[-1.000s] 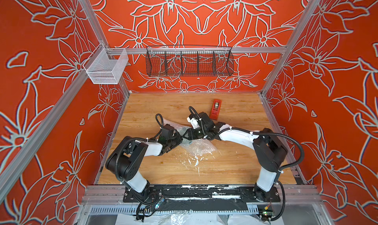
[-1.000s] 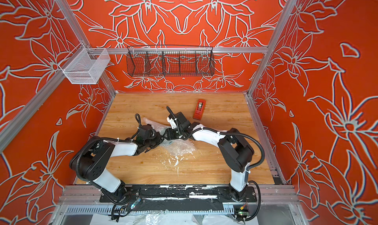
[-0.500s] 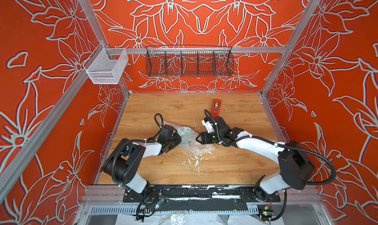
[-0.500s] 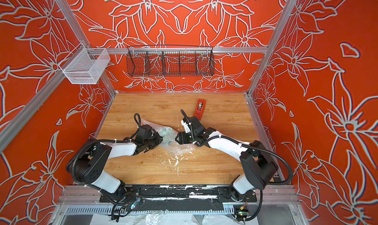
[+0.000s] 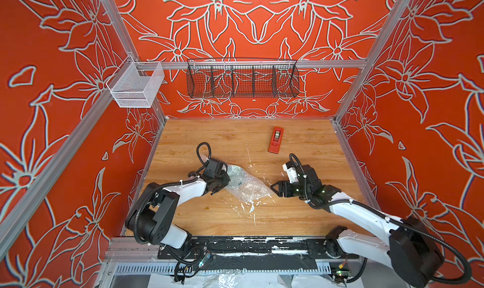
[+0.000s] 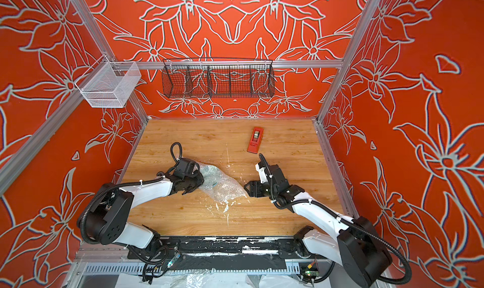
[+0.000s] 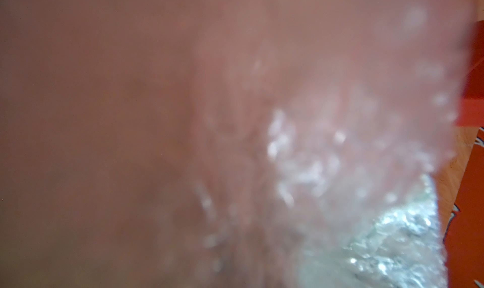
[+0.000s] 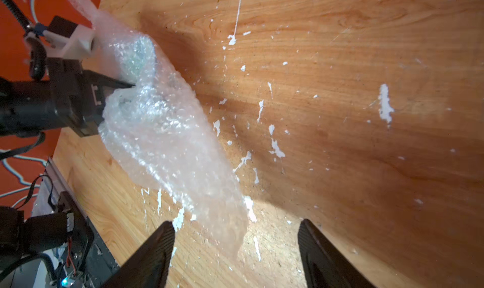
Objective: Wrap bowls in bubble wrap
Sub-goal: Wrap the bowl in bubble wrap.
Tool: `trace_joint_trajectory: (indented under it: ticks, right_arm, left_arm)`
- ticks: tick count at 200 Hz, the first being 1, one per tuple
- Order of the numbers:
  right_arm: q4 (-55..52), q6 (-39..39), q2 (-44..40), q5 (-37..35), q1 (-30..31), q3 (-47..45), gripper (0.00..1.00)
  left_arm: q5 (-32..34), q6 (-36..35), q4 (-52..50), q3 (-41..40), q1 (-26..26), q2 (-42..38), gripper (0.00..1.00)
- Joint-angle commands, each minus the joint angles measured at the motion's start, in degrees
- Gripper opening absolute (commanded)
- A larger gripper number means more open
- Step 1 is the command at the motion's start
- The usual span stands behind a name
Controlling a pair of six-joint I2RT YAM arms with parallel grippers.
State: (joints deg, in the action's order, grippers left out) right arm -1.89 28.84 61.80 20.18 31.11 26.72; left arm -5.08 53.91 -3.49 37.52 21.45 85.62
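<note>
So the wooden table (image 5: pixel 209 221) has basically one lump on it: the bubble wrap (image 5: pixel 247 188), bunched loosely over the bowl (image 5: pixel 235 174), left of centre. You can just make out the bowl's greenish shape through the plastic in the right wrist view (image 8: pixel 138 53). The left gripper (image 5: pixel 222 180) is clamped on the wrap at the bowl end, pinning the bundle. The left wrist cam is just a blur of plastic. The right gripper (image 5: pixel 273 189) sits just beside the loose tail of the sheet, jaws wide apart, holding nothing.

I'd say we're mid-wrap, with one fold over the bowl and a long tail still trailing on the table. The next move probably needs the right gripper to regrab that tail and fold it back over. Thin floppy edge, so it needs a low pinch. The red tape dispenser (image 5: pixel 275 140) sits untouched at the back.

Compared with a second ago, the right gripper was right up against the bundle next to the left one. It has since let go and backed off to the right.
</note>
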Motion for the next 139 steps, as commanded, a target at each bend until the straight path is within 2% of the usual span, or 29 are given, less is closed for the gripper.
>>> trace_joint_trajectory:
  ticks: [1,49,139]
  right_arm:
    - [6.8,-0.9,-2.8,4.5,-0.2,-3.1,0.77]
    - [12.6,-1.6,-1.5,7.5,-0.2,-6.6,0.79]
    - [24.2,-1.9,14.9,8.1,2.3,-4.4,0.73]
  left_arm:
    - [2.0,0.4,-7.8,0.1,0.4,2.5,0.02]
    - [2.1,0.9,-8.3,1.1,1.4,3.6,0.01]
    - [3.0,1.5,-8.3,0.8,1.7,3.0,0.01]
